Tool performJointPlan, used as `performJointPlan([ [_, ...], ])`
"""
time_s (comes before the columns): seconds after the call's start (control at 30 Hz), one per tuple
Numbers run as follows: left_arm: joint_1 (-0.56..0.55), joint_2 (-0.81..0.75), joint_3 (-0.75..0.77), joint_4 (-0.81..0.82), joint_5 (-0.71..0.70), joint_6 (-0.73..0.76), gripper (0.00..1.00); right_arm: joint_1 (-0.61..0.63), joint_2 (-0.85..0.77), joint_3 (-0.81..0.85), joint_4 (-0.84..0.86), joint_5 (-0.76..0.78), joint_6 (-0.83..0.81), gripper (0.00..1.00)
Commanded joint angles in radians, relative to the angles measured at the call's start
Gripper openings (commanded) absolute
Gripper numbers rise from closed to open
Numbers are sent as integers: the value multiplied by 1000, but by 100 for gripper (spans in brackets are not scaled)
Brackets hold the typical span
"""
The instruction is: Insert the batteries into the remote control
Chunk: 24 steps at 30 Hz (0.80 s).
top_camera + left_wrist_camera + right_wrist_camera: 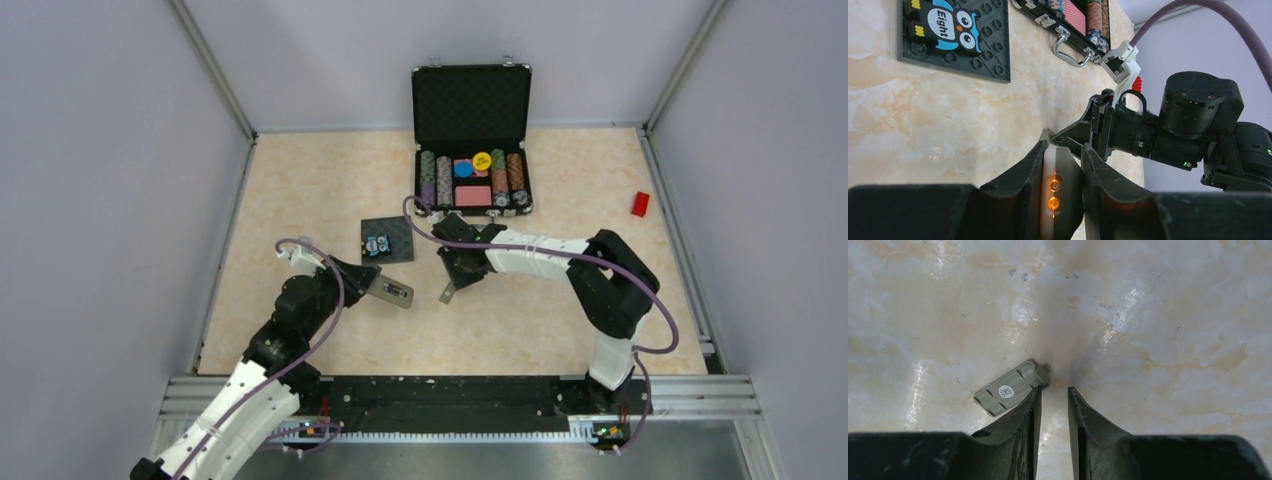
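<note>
My left gripper (374, 284) is shut on one end of the remote control (392, 292), which sticks out to the right, grey back up, well above the table. In the left wrist view the remote (1060, 175) sits end-on between the fingers of the left gripper (1064, 148), with two orange battery ends. My right gripper (458, 274) points down at the table right of the remote. Its jaws stand a narrow gap apart with nothing between them (1054, 390). A grey battery cover (1007, 391) lies flat on the table against the left finger; it also shows in the top view (447, 294). Batteries are visible in the remote's open compartment.
A black square pad (386, 240) with an owl tile lies behind the remote, also in the left wrist view (993, 50). An open black case (470, 100) of poker chips stands at the back. A red block (640, 204) lies at the right.
</note>
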Motion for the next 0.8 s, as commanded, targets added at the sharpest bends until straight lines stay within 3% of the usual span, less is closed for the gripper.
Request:
performJointPlan([
  [0.0,4,-12,-6,41,-14,-13,0,-10,-16,66,31,-17,-33,26],
  [0.5,5,-15,-4,37,-19,-10,0,-18,43,104,18,-59,-112,28],
  [0.77,5,-11,-7,41,-22,-13,0,-24,69,95,6,-85,-132,24],
])
